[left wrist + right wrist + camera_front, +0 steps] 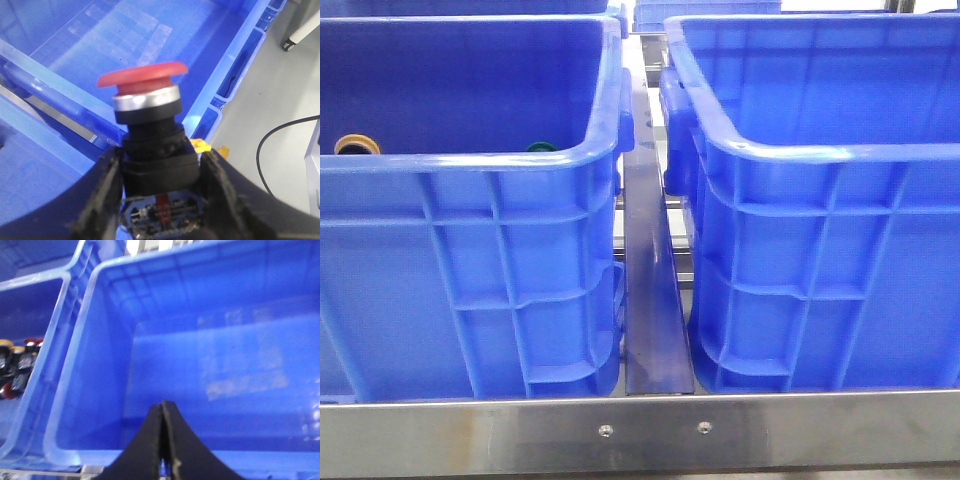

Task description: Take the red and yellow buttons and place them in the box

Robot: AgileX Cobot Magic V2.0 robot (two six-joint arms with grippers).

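Red button (142, 79) sits between the two black fingers (102, 195) of the left gripper (159, 192), which is closed on the button's dark body; the red cap and the silver ring under it stand out beyond the fingertips, free of them. Behind the held button, in the left wrist view, lies the inside of a blue box (125, 45), and its floor looks bare where it is visible. In the front view two such crates stand side by side with a narrow gap between them: the box (820, 150) on the right and the other blue crate (470, 230) on the left. Inside the left crate, close behind its near wall, a yellow button (356, 144) and a green button (541, 147) just show over the rim. The right gripper (163, 440) hangs above the right box, and its two black fingers are pressed together with nothing between them. In the right wrist view several more buttons (17, 367) lie in the neighbouring crate, too blurred to count.
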